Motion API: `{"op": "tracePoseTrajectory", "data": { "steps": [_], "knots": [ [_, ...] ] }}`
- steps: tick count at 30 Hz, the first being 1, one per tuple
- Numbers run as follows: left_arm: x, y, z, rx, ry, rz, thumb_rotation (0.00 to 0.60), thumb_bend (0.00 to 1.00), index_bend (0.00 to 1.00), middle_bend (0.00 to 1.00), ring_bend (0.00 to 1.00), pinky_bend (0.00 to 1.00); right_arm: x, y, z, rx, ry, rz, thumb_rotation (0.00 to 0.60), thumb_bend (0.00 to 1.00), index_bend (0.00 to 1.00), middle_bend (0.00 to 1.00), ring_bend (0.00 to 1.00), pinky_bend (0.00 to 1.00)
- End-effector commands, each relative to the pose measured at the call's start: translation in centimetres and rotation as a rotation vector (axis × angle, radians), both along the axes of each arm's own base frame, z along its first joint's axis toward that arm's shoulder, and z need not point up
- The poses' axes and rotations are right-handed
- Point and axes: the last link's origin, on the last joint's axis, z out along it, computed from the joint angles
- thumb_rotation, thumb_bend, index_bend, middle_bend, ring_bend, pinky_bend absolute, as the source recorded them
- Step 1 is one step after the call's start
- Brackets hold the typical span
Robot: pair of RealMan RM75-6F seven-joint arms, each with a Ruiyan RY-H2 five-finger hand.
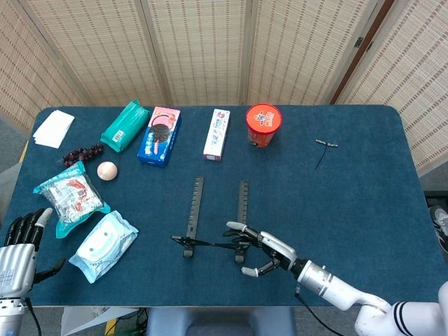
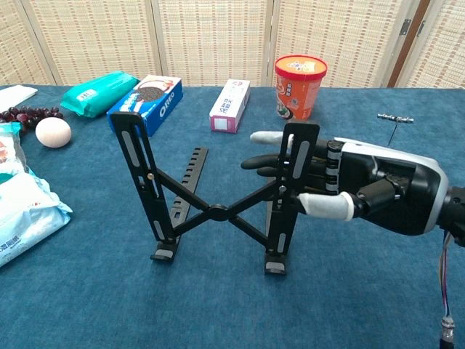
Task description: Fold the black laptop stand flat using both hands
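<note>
The black laptop stand (image 2: 218,203) stands unfolded at the near middle of the blue desk (image 1: 364,189), the right robot hand (image 2: 320,185) open at its right upright, while the left robot hand (image 1: 21,241) rests empty, fingers apart, at the desk's near-left corner.

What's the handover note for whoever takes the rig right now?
Right hand: at the right upright of the black laptop stand, fingers spread past the bar, thumb in front of it; a firm grip is not clear.
Left hand: open at the near left table edge, far from the stand, holding nothing.
Stand: upright mid-table, X-brace still spread, both feet on the blue table.
Done: right hand has reached the stand.
Left: bring the left hand to the left upright, press both sides together, lay the stand flat.
</note>
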Motion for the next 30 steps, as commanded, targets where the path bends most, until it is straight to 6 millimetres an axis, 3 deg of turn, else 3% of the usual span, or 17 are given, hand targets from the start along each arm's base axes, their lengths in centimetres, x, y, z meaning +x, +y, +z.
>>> {"op": "tracePoseTrajectory", "data": {
  "steps": [1, 10, 15, 30],
  "knots": [
    [0.0, 0.0, 0.0, -0.001, 0.001, 0.001, 0.600, 0.18, 0.05, 0.07, 0.05, 0.00, -0.1, 0.2, -0.2, 0.007, 0.000, 0.000, 0.600, 0.17, 0.00, 0.16, 0.00, 0.14],
    [-0.1, 0.0, 0.0, -0.003, 0.002, -0.001, 0.600, 0.18, 0.05, 0.07, 0.05, 0.00, -0.3, 0.8, -0.7, 0.020, 0.004, 0.001, 0.600, 0.17, 0.00, 0.16, 0.00, 0.14],
    [0.0, 0.3, -0.1, -0.013, -0.008, -0.010, 0.600, 0.18, 0.05, 0.07, 0.05, 0.00, -0.5, 0.4, 0.2, -0.033, 0.014, 0.005, 0.600, 0.17, 0.00, 0.16, 0.00, 0.14],
    [1.3, 4.0, -1.7, -0.285, -0.233, -0.154, 0.600, 0.18, 0.05, 0.07, 0.05, 0.00, -2.4, 0.8, 7.4, -0.317, 0.126, 0.030, 0.600, 0.17, 0.00, 0.16, 0.00, 0.14]
  ]
}}
